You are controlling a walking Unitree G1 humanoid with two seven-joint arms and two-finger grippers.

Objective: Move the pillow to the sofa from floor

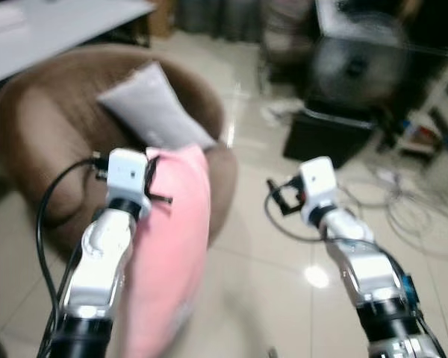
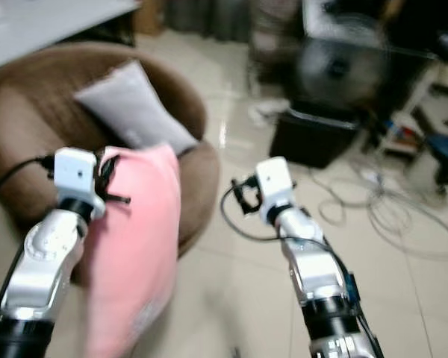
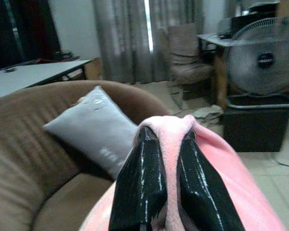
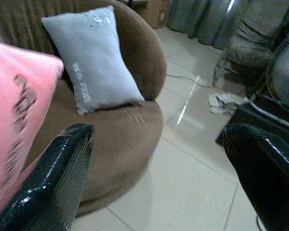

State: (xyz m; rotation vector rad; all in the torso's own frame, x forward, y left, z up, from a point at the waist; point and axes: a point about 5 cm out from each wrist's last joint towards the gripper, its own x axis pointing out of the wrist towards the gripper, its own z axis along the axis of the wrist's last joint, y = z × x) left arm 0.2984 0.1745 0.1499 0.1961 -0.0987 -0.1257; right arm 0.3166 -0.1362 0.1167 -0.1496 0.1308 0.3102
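The left pincer (image 3: 169, 183) pinched the pink pillow (image 1: 172, 246) by one edge; it could slip off short of the brown sofa (image 1: 30, 127). The right pincer (image 4: 159, 178) gaped wide, empty.

pink pillow (image 1: 172, 246): plain pink, dark lettering on one face
grey pillow (image 4: 89, 57): pale grey, faint light print
sofa (image 4: 130, 130): brown, ribbed back
floor (image 1: 284, 276): glossy cream tiles
left gripper (image 3: 171, 180): shiny black fingers

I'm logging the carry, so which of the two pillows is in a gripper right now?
The pink pillow: the left gripper is shut on its top edge and it hangs beside the arm. The grey pillow leans untouched against the brown sofa back.
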